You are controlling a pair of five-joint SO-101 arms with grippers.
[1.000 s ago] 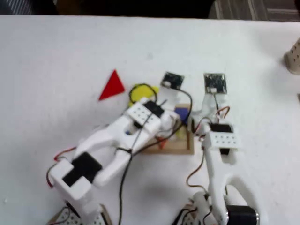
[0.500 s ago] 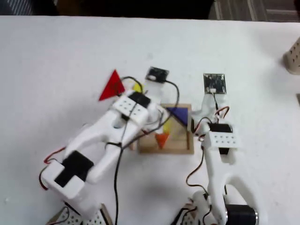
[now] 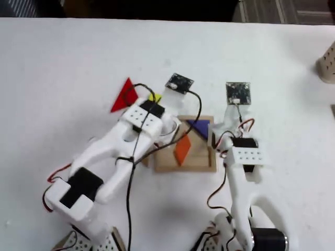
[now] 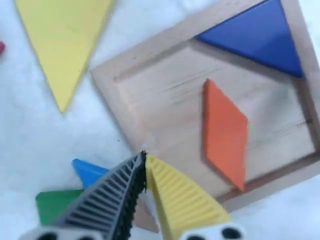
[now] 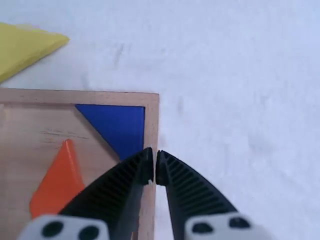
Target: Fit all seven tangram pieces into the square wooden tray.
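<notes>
The square wooden tray (image 3: 198,164) lies mid-table between the two arms. A blue triangle (image 3: 201,126) fills its far right corner and an orange parallelogram (image 3: 182,148) lies loose near its middle. My left gripper (image 4: 145,161) is shut and holds nothing, above the tray's rim (image 4: 107,90) near a corner. A yellow triangle (image 4: 62,40), a light blue piece (image 4: 87,171) and a green piece (image 4: 52,205) lie on the table outside the tray. A red triangle (image 3: 124,95) lies further left. My right gripper (image 5: 153,159) is shut over the tray's right rim (image 5: 151,107), beside the blue triangle (image 5: 117,127).
The left arm's white body (image 3: 112,151) slants across the table from the near left and hides the tray's left edge. The right arm (image 3: 245,157) stands just right of the tray. A pale pegged object (image 3: 328,65) sits at the far right edge.
The left arm has drawn back to the left off the tray's middle. The orange parallelogram it covered now lies uncovered inside the tray. The right arm has kept still.
</notes>
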